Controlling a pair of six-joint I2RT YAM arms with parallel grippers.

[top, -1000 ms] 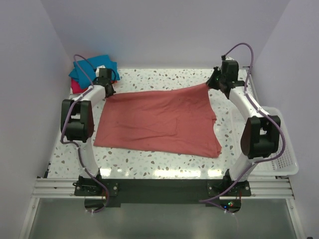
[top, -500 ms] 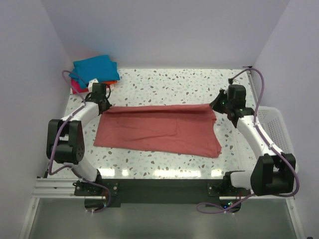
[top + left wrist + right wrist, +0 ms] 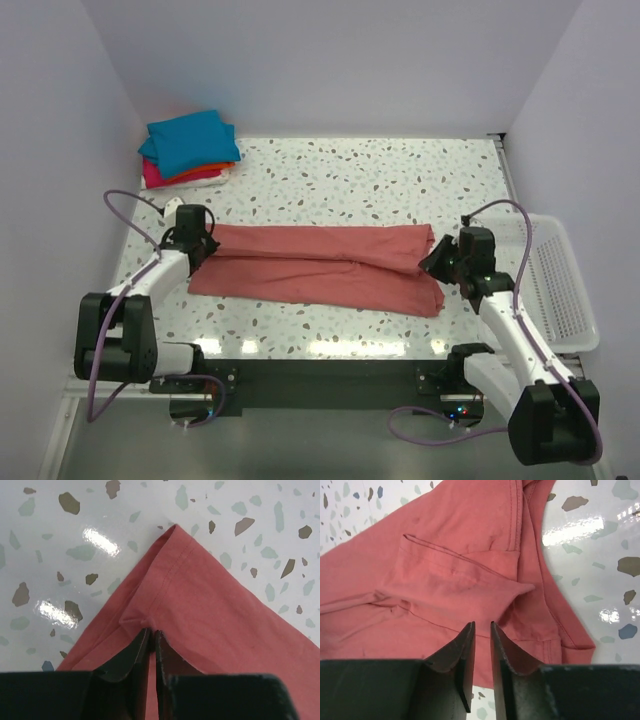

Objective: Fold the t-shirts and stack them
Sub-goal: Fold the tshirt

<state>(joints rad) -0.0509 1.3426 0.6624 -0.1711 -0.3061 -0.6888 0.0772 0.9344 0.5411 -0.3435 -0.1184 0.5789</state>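
There are four t-shirts: one salmon-pink t-shirt (image 3: 320, 265) at the middle of the single bench (image 3: 350, 180), and one stack at ten o'clock holding three, a teal-blue tee (image 3: 190, 140), an orange tee (image 3: 205, 168) and a magenta-pink tee (image 3: 153, 175). One white mesh basket (image 3: 565, 290) sits at four o'clock. Two arms carry one end effector each, the left end effector (image 3: 200, 252) and the right end effector (image 3: 433, 262).

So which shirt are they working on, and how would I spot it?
Look at the speckled table. Across its middle lies a salmon-pink t-shirt, folded into one long band. Unlike the teal-topped stack of folded tees in the far left corner, it lies alone, spread wide.
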